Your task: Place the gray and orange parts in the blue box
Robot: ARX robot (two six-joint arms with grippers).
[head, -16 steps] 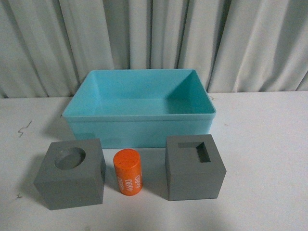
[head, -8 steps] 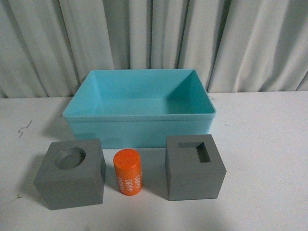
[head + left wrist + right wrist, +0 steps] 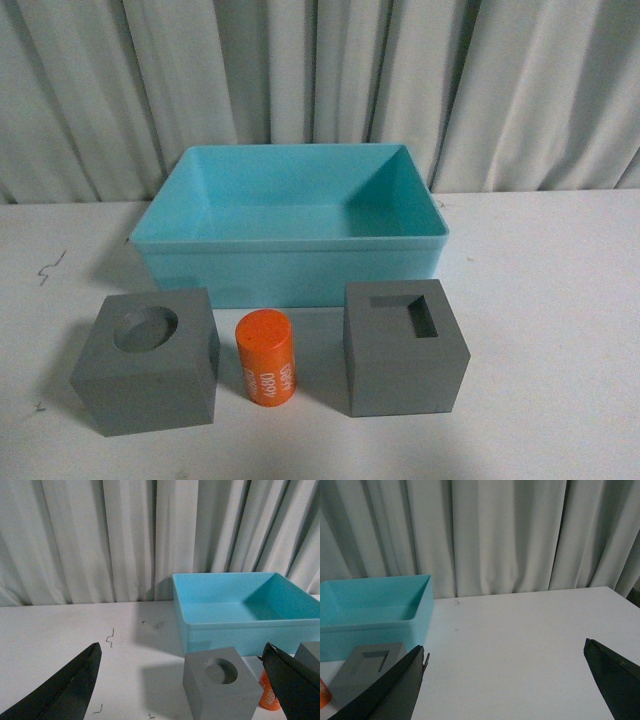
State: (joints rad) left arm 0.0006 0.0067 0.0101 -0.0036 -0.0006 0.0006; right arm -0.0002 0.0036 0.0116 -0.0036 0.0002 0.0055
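**Parts all outside the blue box (image 3: 290,243), nothing gripped**

All three stand just in front of the box's near wall: the round-recess cube (image 3: 150,360) toward its left end, the square-recess cube (image 3: 405,348) toward its right, and the orange cylinder (image 3: 267,357) between them. Your left gripper (image 3: 181,647) and right gripper (image 3: 505,646) are empty, fingers spread wide. Watch the cylinder, because a finger dropping beside either cube could tip it and send it rolling.
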